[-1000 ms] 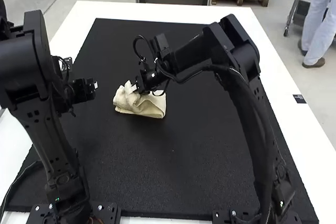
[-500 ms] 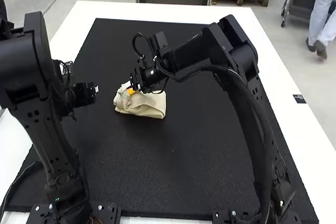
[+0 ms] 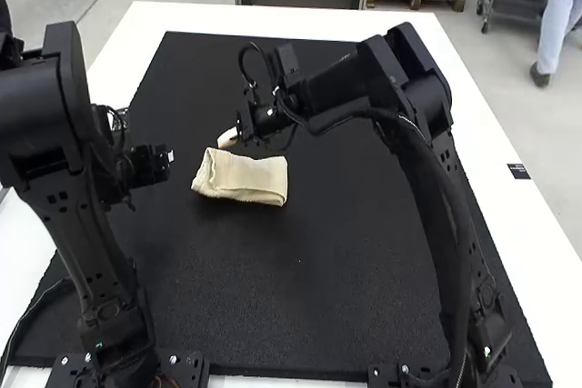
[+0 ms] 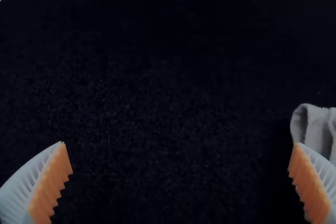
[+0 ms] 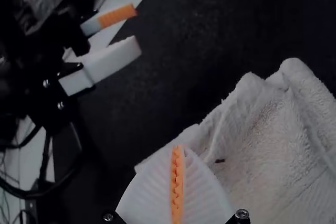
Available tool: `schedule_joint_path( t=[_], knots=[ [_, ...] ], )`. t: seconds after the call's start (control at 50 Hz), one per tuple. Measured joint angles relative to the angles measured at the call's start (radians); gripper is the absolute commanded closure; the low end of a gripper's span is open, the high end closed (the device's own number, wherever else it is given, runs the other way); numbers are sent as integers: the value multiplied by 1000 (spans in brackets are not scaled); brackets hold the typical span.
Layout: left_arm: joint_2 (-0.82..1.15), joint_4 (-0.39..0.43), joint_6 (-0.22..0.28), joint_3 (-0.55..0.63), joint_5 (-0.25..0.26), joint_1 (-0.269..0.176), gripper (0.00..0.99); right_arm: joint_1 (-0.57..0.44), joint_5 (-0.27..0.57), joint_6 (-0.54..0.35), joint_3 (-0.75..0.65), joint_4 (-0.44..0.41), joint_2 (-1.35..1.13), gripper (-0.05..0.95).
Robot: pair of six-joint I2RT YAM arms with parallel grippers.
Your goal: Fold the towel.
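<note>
The cream towel (image 3: 244, 179) lies folded in a compact, roughly rectangular bundle on the black mat. My right gripper (image 3: 227, 138) is just beyond the towel's left end in the high view, its white fingers together. In the right wrist view the same gripper (image 5: 177, 149) is shut with nothing between its pads, in front of the wrinkled towel (image 5: 278, 135). Off to the towel's left, my left gripper (image 3: 167, 157) stands apart from it. Its own wrist view has that gripper (image 4: 179, 150) wide open and empty, and a looped fold of the towel (image 4: 316, 129) behind one finger.
The black mat (image 3: 300, 279) covers most of the white table (image 3: 273, 17). The right arm reaches across above the mat beyond the towel. Both arm bases stand at the near edge.
My right gripper was at the towel's left end, opened, and has since drawn back off it and shut. The towel's left end, bunched up before, now lies smoother. The left arm hardly moved.
</note>
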Motion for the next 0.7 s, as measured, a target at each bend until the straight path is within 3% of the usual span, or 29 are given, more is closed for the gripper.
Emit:
schedule_joint_path(
  t=[0.22, 0.7],
  knots=[
    [0, 7, 0, 0, -8, 0, 30, 0, -12, 5, -65, 40, 0, 920],
    [0, 26, 0, 0, -11, 0, 30, 0, -18, 5, -154, 210, 14, 920]
  ],
)
